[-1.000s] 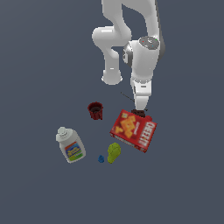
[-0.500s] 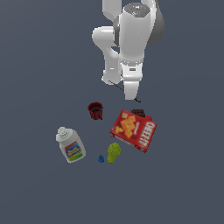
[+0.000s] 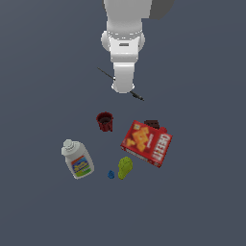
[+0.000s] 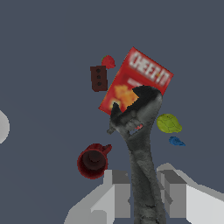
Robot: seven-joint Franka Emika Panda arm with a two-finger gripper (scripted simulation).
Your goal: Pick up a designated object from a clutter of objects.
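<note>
the pincer (image 4: 145, 192) has risen toward twelve o'clock, off the cracker box (image 3: 147, 143), carrying the thin black rod (image 3: 136, 94) clamped between its fingers, clear of the tabletop (image 3: 206, 86).

Gripper (image 4: 142, 192) in close, two pale fingers (image 4: 117, 192) clamped either side of a dark grey tool (image 4: 141, 140) that runs away from the camera and ends in a hooked, wrench-like head. Below it lie the red cracker box (image 4: 148, 76), partly covered by that head, the brown block (image 4: 98, 78) beside the box, the dark red cup (image 4: 93, 161), the yellow-green fruit (image 4: 169, 123) and the tiny blue piece (image 4: 176, 141) just beside it
</note>
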